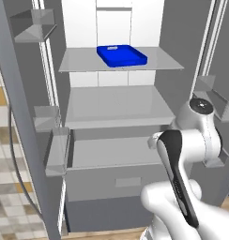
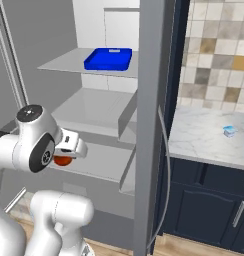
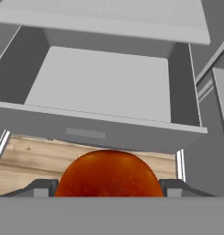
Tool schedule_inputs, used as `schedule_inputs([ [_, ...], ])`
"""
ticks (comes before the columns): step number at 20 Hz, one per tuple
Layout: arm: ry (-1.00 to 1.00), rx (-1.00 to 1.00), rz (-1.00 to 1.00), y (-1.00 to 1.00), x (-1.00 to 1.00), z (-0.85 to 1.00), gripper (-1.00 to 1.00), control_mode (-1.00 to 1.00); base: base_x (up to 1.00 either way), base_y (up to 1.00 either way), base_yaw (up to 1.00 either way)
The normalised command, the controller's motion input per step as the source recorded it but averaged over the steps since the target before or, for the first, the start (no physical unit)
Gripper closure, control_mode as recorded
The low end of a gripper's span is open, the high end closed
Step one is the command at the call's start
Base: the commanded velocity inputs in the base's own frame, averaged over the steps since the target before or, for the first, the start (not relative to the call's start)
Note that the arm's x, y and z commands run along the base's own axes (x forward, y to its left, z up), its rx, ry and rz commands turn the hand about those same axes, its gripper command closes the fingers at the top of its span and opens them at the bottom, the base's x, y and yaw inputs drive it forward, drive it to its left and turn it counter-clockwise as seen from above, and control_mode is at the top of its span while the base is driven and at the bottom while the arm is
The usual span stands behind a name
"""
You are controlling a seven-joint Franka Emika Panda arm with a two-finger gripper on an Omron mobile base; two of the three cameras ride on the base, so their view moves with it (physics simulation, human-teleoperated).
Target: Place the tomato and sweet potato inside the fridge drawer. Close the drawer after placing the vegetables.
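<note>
A round, glossy orange-red tomato [image 3: 109,173] sits between the fingers of my gripper [image 3: 109,186], which is shut on it. In the right base view the tomato [image 2: 63,160] peeks out under the gripper [image 2: 70,146], held in front of the fridge. The fridge drawer [image 3: 86,133] is pulled out just below and ahead of the gripper, and its grey floor is bare. Its plain front with the small recessed handle faces me [image 1: 117,182]. The sweet potato is out of view.
A blue tray [image 1: 122,55] lies on an upper fridge shelf. Grey door bins [image 1: 57,152] hang on the open left door. The open right door's edge [image 2: 149,125] stands close to the arm. Beyond it, a marble counter [image 2: 209,140] carries a small blue-white item [image 2: 229,131].
</note>
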Motion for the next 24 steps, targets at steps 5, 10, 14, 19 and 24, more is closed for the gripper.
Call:
schedule_inputs([
  [5,0.07,-0.03,-0.02,0.28,0.49,-0.33,1.00,-1.00,0.00,0.00,0.00],
  [10,0.14,-0.03,-0.01,0.27,0.49,-0.34,1.00,-1.00,0.00,0.00,0.00],
  [14,0.13,-0.02,0.00,0.21,0.43,-0.31,1.00,-1.00,0.00,0.00,0.00],
  [19,0.10,0.00,-0.01,0.12,0.42,-0.25,1.00,-1.00,0.00,0.00,0.00],
  [24,0.05,0.00,0.00,0.00,0.39,-0.40,1.00,-1.00,0.00,0.00,0.00],
])
